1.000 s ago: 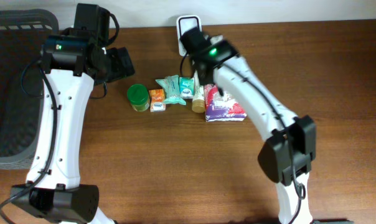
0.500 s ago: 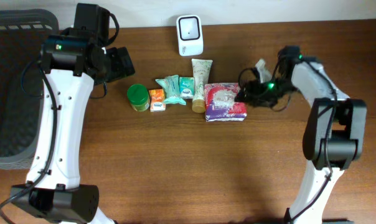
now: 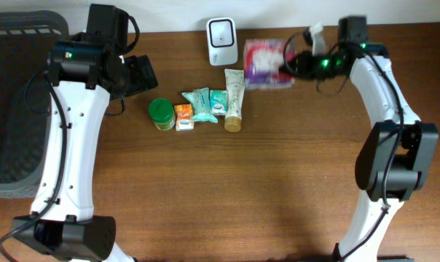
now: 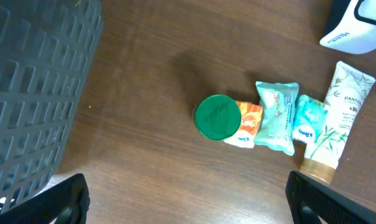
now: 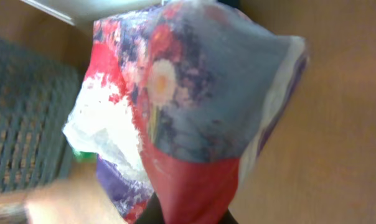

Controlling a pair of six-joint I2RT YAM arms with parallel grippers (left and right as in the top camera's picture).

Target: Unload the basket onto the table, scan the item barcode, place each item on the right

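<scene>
Overhead: the floral pack [image 3: 267, 63] is just right of the white scanner [image 3: 222, 40], its far edge pinched by the right tool [image 3: 291, 64]. The left tool [image 3: 140, 73] hangs well left of the scanner.

Left wrist: the left tool's fingers [image 4: 63, 199] are spread wide above the bench [image 4: 144, 168], with a green-lidded jar [image 4: 218, 116] lower left of the scanner.

Right wrist: the floral pack fills the view, clamped at its lower edge.

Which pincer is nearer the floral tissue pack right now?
Right. The right pincer is shut on the floral tissue pack beside the scanner; the left pincer hangs open far off, near the green-lidded jar.
</scene>
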